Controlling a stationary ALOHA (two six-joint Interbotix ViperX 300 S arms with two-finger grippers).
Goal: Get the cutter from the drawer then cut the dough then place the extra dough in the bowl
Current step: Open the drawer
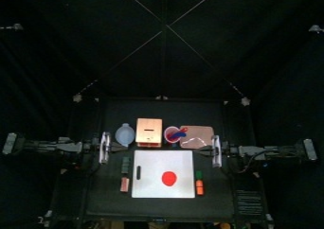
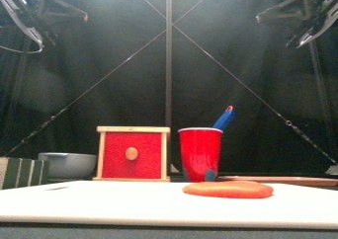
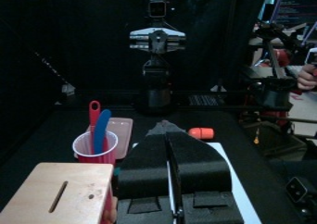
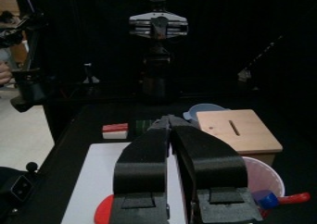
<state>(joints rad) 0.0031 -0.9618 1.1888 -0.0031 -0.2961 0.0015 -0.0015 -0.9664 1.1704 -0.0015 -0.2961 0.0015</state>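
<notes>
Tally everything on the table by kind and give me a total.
Cutting board: 1
Dough disc: 1
Wooden box: 1
Bowl: 1
Cup: 1
Toy knives, one blue and one red, in the cup: 2
Small toy foods, two left of the board and two right: 4
Pink tray: 1
Total: 12

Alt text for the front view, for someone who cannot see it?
A red dough disc lies on a white cutting board in the foreground. Behind it stand a wooden box with a red drawer front, a red cup holding a blue knife, and a blue-grey bowl at left. The left arm and right arm hang at the upper corners.
</notes>
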